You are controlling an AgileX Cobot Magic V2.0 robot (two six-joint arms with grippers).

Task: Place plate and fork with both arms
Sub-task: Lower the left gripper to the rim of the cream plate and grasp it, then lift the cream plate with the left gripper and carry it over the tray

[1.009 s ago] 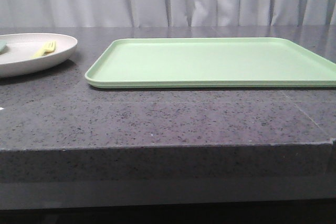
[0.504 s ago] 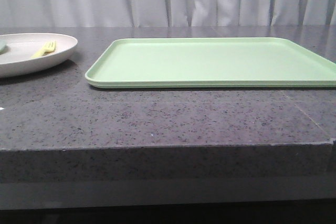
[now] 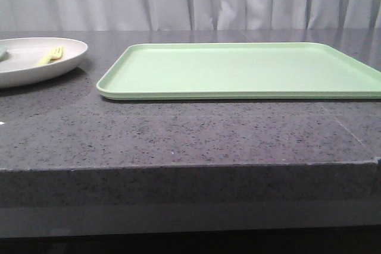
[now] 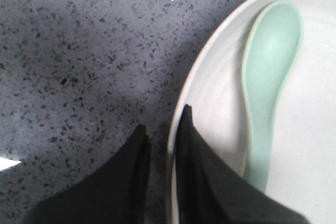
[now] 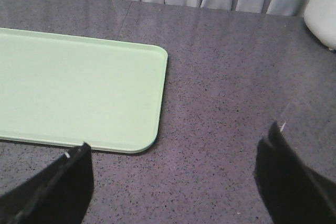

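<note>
The off-white plate (image 3: 71,57) sits on the dark table at the far left, partly cut off by the picture's edge. The pale-yellow fork (image 3: 51,55) lies inside it. In the left wrist view my left gripper (image 4: 163,129) straddles the plate's rim (image 4: 181,103), one finger inside the dish and one outside on the table side. The jaws are drawn close together on the rim. My right gripper (image 5: 176,148) is wide open and empty above bare table, just off the green tray's corner. Neither gripper shows in the front view.
A pale blue-green spoon (image 4: 268,87) lies in the plate near my left gripper's inner finger. A flat light-green tray (image 3: 244,69) covers the middle and right of the table, also in the right wrist view (image 5: 73,87). A white object (image 5: 321,9) stands at the far right.
The plate has shifted very slightly at the left edge of the front view. The tray has not moved.
</note>
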